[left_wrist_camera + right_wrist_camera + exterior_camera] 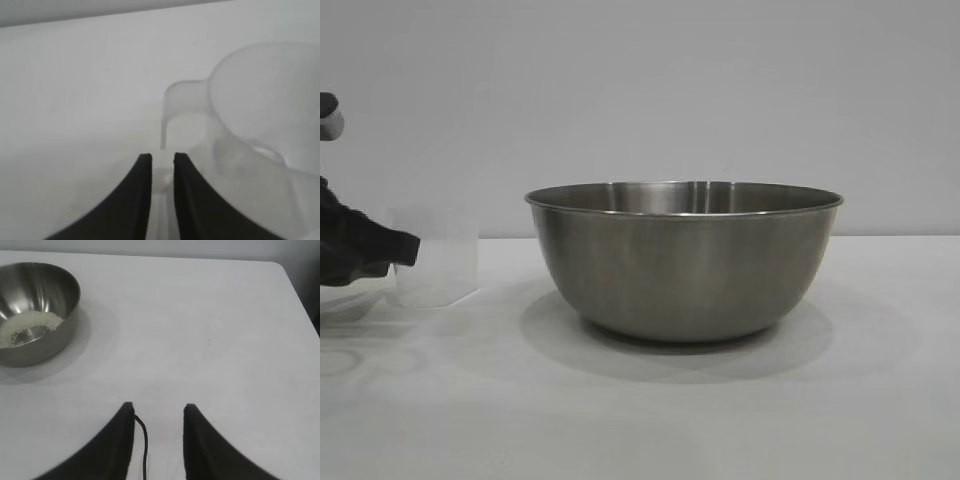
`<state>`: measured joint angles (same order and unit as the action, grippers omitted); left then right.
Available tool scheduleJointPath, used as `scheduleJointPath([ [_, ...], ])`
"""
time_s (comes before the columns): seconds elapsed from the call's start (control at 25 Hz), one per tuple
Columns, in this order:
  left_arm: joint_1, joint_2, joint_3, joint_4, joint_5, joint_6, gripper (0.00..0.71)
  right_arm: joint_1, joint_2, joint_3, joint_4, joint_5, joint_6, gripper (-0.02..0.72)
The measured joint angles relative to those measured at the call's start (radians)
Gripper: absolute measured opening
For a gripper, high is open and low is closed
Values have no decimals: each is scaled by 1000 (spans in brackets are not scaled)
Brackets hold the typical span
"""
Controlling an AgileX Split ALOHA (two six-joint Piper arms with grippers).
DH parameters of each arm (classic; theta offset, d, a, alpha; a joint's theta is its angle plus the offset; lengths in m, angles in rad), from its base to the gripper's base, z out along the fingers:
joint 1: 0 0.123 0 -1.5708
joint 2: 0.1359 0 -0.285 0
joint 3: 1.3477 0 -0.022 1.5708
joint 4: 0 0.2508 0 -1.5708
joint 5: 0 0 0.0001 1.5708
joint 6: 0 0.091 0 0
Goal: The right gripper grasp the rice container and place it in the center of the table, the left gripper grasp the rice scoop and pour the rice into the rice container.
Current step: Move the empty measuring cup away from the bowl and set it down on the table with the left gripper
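My left jaws (159, 161) stand slightly parted around nothing, just short of the rice scoop's (260, 125) loop handle; the scoop sits upright and looks empty at the surface's (640, 420) left, beside the rice container (684, 262) at centre, which already holds rice (25, 326). The step now, I judge, is backing straight off without clipping the handle and tipping the scoop. My right jaws (159, 412) hang spread and empty, well right of the container.

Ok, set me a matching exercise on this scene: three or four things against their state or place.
Things:
1. steel mixing bowl
2. plastic measuring cup
3. rice
4. right gripper

States:
A. open over bare table, holding nothing
B. empty, upright beside the left gripper
C. pale layer inside the bowl
D. standing mid-table

Pairs: 1-D, 2-B, 3-C, 4-A
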<state>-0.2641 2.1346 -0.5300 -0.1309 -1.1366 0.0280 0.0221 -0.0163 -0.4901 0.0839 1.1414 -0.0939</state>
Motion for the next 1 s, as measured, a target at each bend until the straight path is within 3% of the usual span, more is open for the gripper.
scheduleJointPath([
  [0.24,0,-41,84,32,0,-45,378,0,0,0,0,0,0,251],
  [0.68,0,-324,210,124,11,-39,384,0,0,0,0,0,0,251],
  [1.0,0,-558,219,174,237,-31,384,0,0,0,0,0,0,251],
])
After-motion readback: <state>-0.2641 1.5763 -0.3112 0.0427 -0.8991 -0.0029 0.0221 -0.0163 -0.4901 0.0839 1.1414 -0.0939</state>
